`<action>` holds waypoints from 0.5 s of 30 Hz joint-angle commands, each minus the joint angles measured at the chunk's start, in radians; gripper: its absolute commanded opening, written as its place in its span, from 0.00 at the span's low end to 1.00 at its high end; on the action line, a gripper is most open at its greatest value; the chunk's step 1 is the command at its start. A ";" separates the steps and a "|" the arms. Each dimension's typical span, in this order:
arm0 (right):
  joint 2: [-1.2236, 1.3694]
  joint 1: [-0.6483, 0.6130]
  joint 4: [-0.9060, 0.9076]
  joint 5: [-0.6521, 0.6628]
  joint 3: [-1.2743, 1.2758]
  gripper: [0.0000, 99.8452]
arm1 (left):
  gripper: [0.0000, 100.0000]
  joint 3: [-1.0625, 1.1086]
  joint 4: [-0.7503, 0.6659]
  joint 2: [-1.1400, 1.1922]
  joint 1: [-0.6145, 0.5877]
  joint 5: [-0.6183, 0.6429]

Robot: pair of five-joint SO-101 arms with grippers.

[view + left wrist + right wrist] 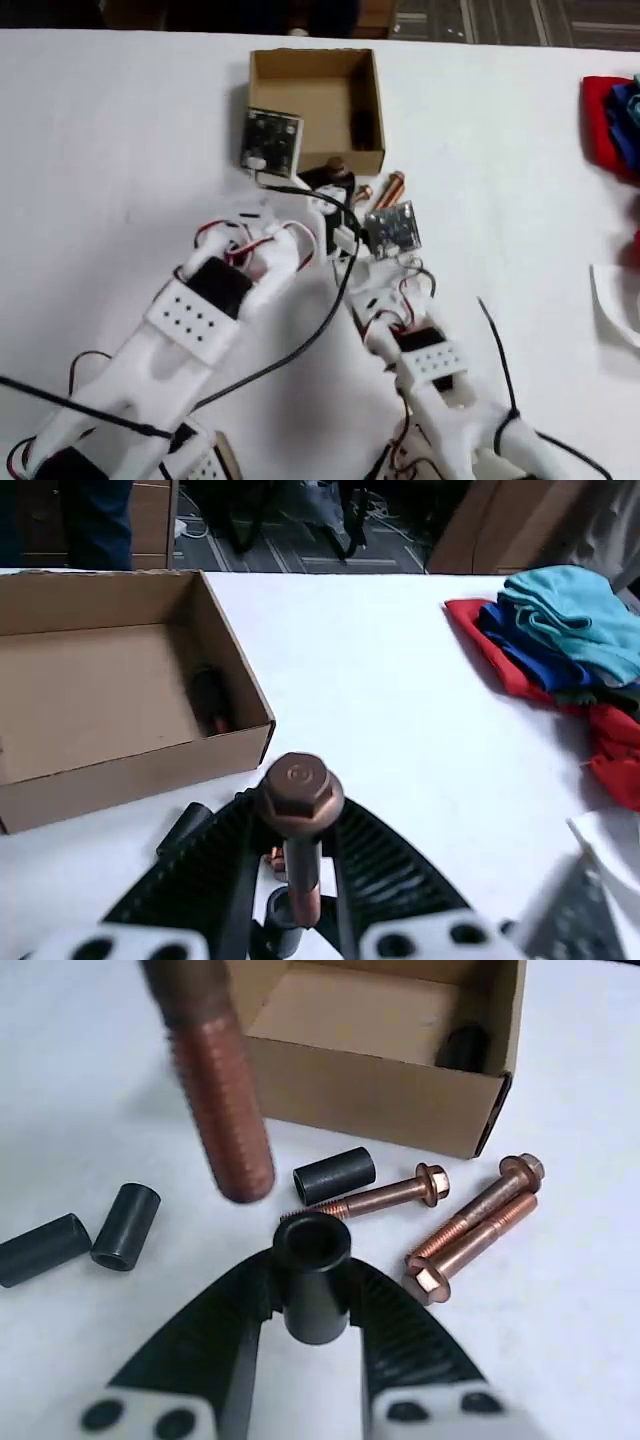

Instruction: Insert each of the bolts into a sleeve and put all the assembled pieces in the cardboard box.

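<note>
My left gripper (pixel 296 818) is shut on a copper bolt (pixel 298 792), held upright with its hex head up, in front of the cardboard box (pixel 120 770). My right gripper (pixel 313 1282) is shut on a black sleeve (pixel 314 1260), held upright with its bore facing up. The bolt's threaded end (pixel 220 1110) hangs just above and to one side of the sleeve's mouth, not inside it. A dark assembled piece (pixel 210 700) lies in the box. In the high view both grippers meet near the bolt head (pixel 335 164), in front of the box (pixel 310 53).
Three loose black sleeves (pixel 127 1225) (pixel 40 1248) (pixel 335 1175) and three copper bolts (pixel 385 1195) (pixel 480 1212) (pixel 455 1260) lie on the white table near the box (pixel 380 1090). Red, blue and teal cloths (pixel 560 630) lie far off to the side, next to a white object (pixel 610 305).
</note>
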 commanded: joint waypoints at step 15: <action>-0.225 0.002 -0.016 -0.008 0.044 0.02 | 0.02 -0.056 -0.086 0.106 0.015 -0.021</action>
